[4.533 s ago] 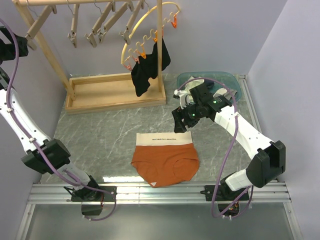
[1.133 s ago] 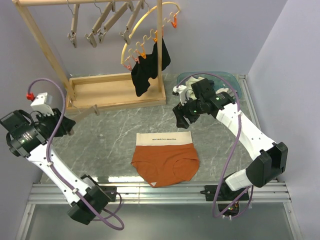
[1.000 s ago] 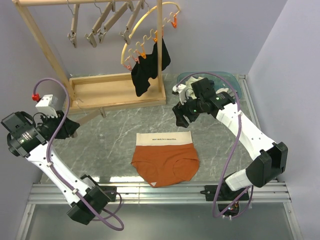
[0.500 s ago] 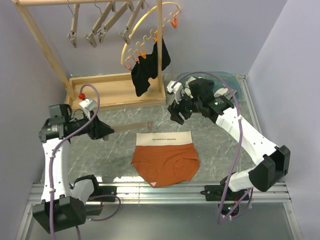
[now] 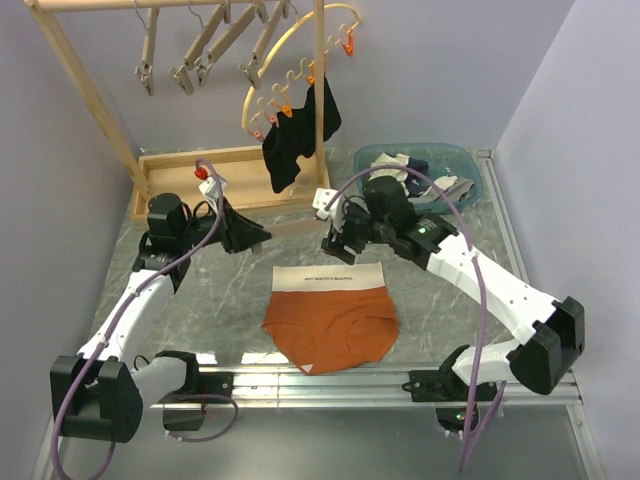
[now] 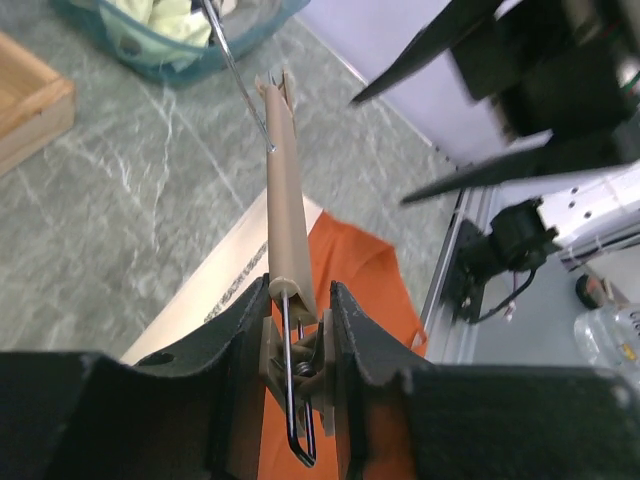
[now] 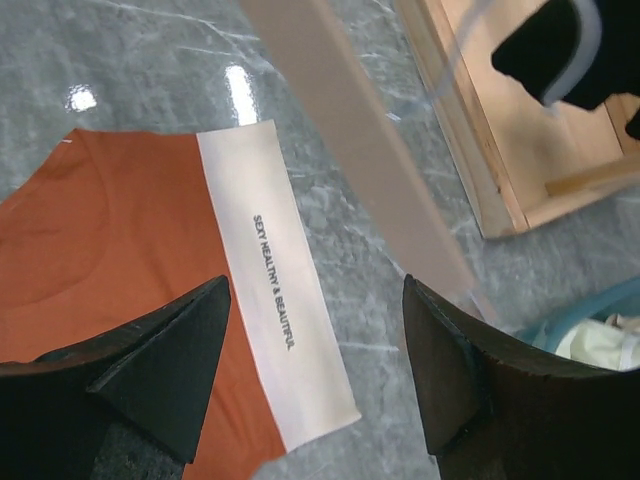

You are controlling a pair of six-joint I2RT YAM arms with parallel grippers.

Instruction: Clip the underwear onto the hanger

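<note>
The underwear (image 5: 330, 325) lies flat on the marble table, rust-orange with its off-white waistband (image 7: 275, 290) toward the back. My left gripper (image 5: 255, 235) is shut on the clip end of a light wooden hanger (image 6: 285, 190). It holds the bar (image 5: 292, 226) out to the right, above the table just behind the waistband. The clip (image 6: 298, 350) sits pinched between the jaws, and the wire hook shows at the bar's middle. My right gripper (image 5: 335, 240) hangs open over the waistband's right end (image 7: 315, 290), with the hanger's far end blurred just beyond its fingers (image 7: 450, 370).
A wooden rack (image 5: 90, 100) at the back left carries several more hangers (image 5: 190, 60). A yellow hoop holds a black garment (image 5: 295, 140). The rack's tray base (image 5: 200, 185) lies behind the arms. A blue basin (image 5: 460, 165) of pale clothes stands at the back right.
My left arm has swung right from the table's left side, carrying the hanger over toward the waistband. My right arm has moved slightly left and up to meet the hanger's free end.
</note>
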